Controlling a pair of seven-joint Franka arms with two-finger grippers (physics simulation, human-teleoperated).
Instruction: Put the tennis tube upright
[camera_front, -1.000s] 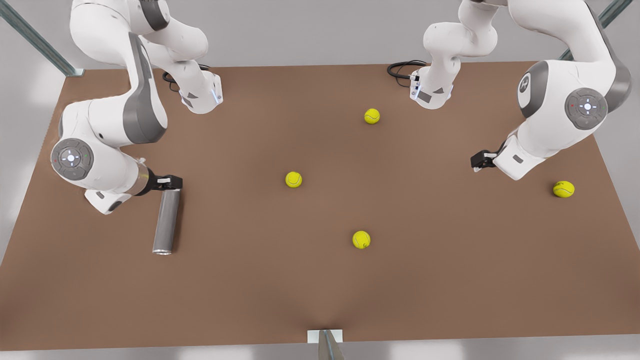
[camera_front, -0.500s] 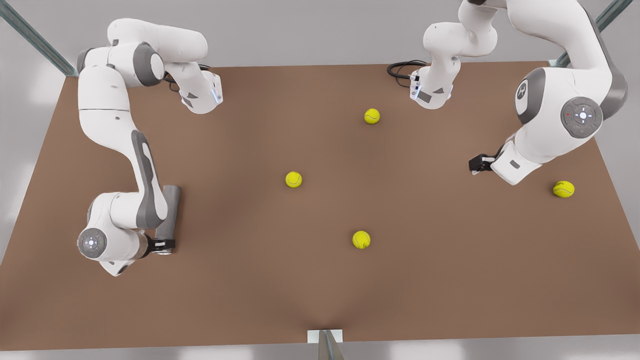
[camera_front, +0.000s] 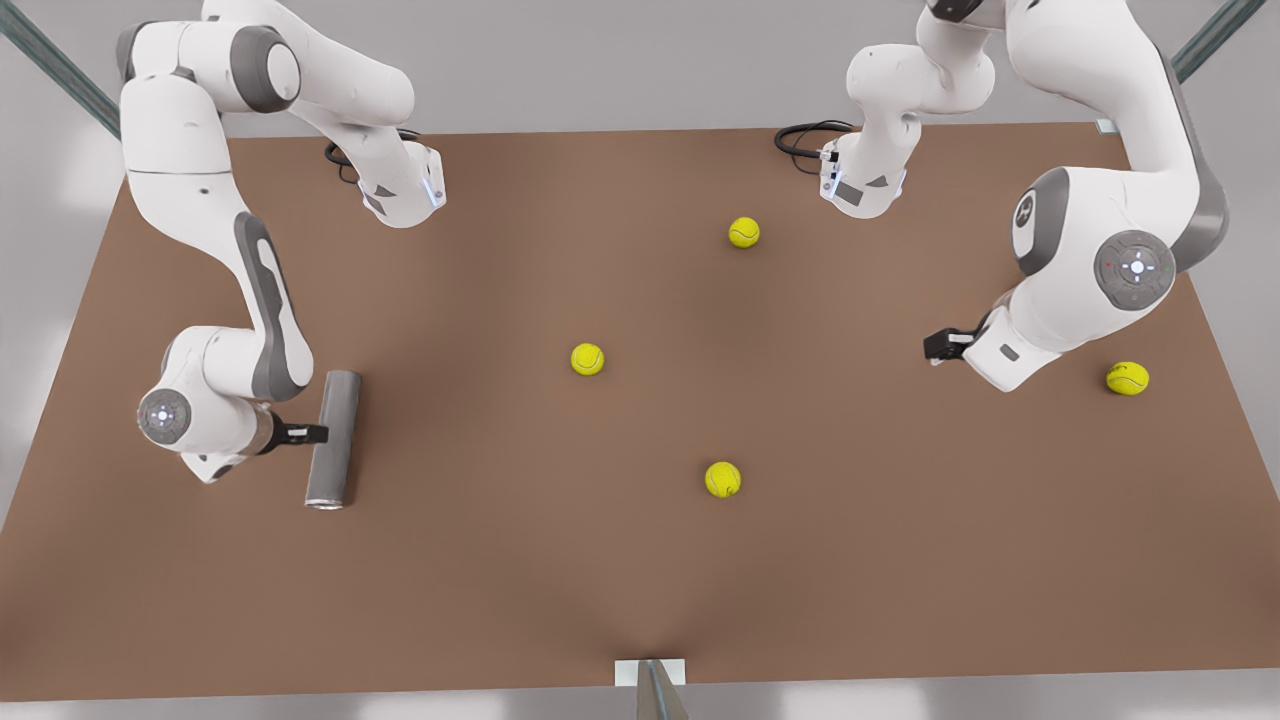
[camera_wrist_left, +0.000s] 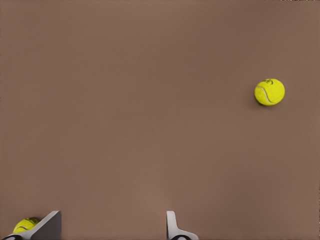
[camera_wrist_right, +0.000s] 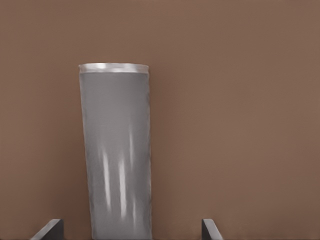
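Tennis tube (camera_front: 333, 439) flat on table (camera_front: 640, 600), nothing done; right gripper (camera_front: 312, 433) spread wide, unladen, tube between its fingers, untouched; left gripper (camera_front: 935, 345) spread, idle, well apart; grasp and uprighting remain

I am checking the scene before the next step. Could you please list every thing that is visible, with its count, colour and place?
tennis tube: one, grey with silvery rim, lying flat near the front view's left edge.
tennis balls: four, yellow-green, scattered.
table: one, brown, under everything.
cables: black, at the arm bases.
right gripper: open, beside the tube's middle.
left gripper: open, over bare table at the front view's right, waiting.
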